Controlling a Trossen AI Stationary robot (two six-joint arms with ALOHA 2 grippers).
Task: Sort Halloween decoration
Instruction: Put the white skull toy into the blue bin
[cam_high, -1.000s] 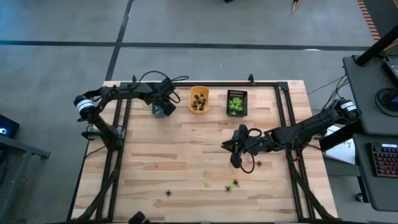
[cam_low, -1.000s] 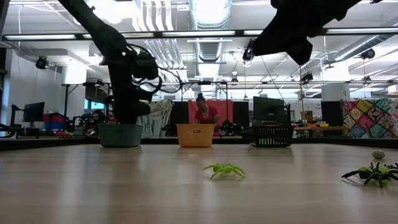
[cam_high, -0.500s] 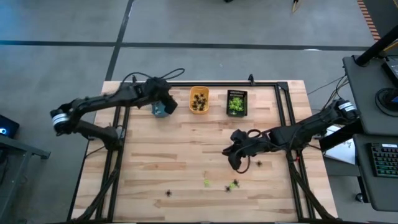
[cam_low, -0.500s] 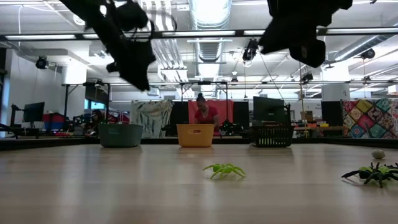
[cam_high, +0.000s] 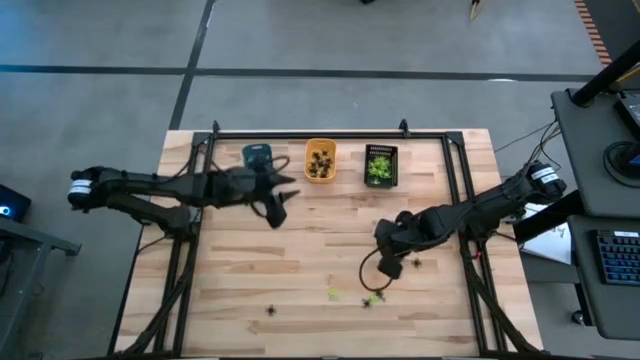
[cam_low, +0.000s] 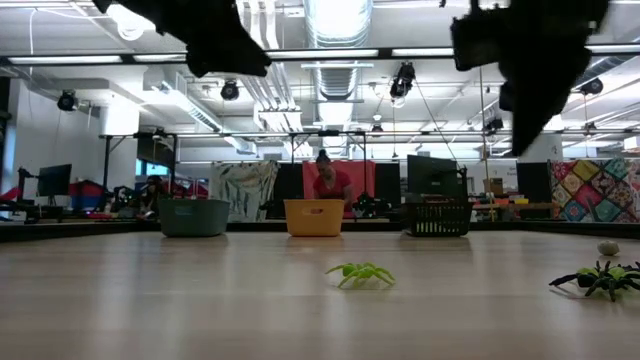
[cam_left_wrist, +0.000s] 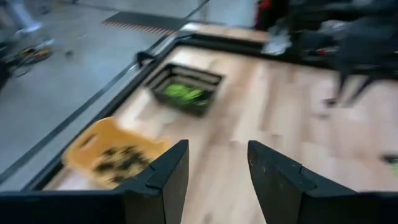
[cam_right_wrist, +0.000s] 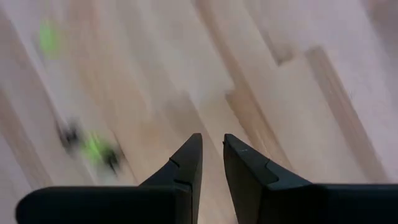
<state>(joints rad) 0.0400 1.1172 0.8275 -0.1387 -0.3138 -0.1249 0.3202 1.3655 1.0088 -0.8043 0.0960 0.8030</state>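
Nearest the front edge of the wooden tabletop lie the loose Halloween decorations: a black spider figure on the left, a yellow-green spider figure near the middle, and just right of it a green-and-black spider figure. In the low view the yellow-green one sits alone in the centre, and the green-and-black one lies at the right edge.

The right gripper hangs in the air over the tabletop just behind the green-and-black figure, pointing down toward it. Its fingers stand nearly together with only a slim gap and nothing between them; the figure lies on the wood ahead and to one side of the tips, not touched. Another small black spider figure lies just to the right of this gripper.

Farther back, the left gripper is held above the left-middle of the tabletop, its fingers spread apart and empty, well away from every loose figure.

Along the far edge stand three trays: a blue tray, an orange tray holding dark figures, and a black tray holding green ones.
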